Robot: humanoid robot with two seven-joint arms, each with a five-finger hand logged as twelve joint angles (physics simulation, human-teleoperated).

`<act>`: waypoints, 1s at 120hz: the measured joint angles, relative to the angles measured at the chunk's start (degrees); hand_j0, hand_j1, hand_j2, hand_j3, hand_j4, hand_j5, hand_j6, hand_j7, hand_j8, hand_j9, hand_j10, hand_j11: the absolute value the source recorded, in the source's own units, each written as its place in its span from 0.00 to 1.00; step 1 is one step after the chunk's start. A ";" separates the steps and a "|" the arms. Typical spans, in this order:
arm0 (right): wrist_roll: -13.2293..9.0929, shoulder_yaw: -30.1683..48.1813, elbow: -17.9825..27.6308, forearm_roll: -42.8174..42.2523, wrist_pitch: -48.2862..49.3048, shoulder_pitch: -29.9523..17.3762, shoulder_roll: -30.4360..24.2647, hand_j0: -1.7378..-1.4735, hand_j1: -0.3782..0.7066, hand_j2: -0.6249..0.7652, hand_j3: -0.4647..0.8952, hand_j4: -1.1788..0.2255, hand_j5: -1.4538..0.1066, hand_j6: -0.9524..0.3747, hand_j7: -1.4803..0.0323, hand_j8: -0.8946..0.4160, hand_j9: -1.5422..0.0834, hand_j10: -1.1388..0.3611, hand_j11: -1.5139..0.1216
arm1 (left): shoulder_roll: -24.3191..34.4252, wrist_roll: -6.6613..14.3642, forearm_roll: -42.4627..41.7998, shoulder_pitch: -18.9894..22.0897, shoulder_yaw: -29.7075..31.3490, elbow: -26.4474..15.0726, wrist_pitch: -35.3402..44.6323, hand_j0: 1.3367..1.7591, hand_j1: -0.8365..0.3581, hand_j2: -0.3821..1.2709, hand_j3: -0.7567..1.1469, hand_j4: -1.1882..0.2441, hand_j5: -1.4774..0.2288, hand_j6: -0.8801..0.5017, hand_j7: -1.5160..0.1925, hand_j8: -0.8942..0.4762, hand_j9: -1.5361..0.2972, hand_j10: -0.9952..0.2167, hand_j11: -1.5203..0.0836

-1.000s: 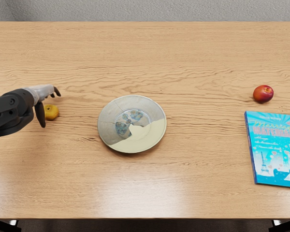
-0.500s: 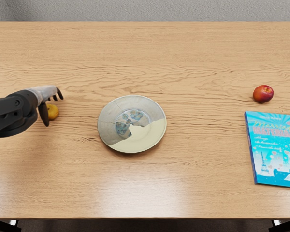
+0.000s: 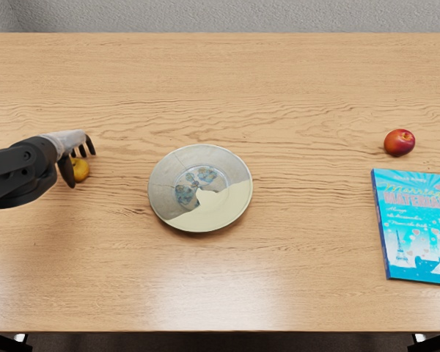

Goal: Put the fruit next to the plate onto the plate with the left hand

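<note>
A small yellow-orange fruit lies on the table left of the round grey and cream plate, a short gap apart from it. My left hand comes in from the left edge and sits right at the fruit. Its fingers reach over the fruit's far side and the thumb hangs down on its near left side, covering part of it. The fingers are spread and not closed on the fruit, which still rests on the table. The right arm is out of view.
A red apple lies far to the right. A blue book lies flat at the right edge, in front of the apple. The wooden table spans the view.
My left hand has closed in on the fruit, its thumb moving from just left of the fruit to over its left side and the fingers settling over it. The fruit has not moved.
</note>
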 joint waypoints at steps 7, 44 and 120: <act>-0.01 0.00 0.00 0.00 0.00 0.00 0.00 0.30 0.06 0.45 0.34 0.82 0.91 0.70 0.96 0.66 0.93 0.74 0.90 | 0.00 0.00 0.00 0.08 0.00 0.00 0.01 0.76 0.58 0.28 0.40 0.54 0.55 0.33 0.57 0.35 0.54 0.47 0.61; 0.04 0.00 0.00 0.00 0.00 0.00 0.00 0.30 0.06 0.45 0.34 0.82 0.91 0.70 0.96 0.66 0.93 0.74 0.90 | 0.00 0.00 -0.01 0.26 0.04 0.17 0.06 0.76 0.54 0.29 0.40 0.51 0.52 0.31 0.54 0.32 0.52 0.45 0.58; 0.07 0.00 0.00 0.00 0.00 0.00 0.00 0.30 0.06 0.45 0.34 0.82 0.91 0.70 0.96 0.66 0.93 0.74 0.90 | 0.00 0.00 -0.02 0.24 0.04 0.35 -0.01 0.76 0.49 0.32 0.40 0.46 0.46 0.26 0.48 0.26 0.46 0.38 0.51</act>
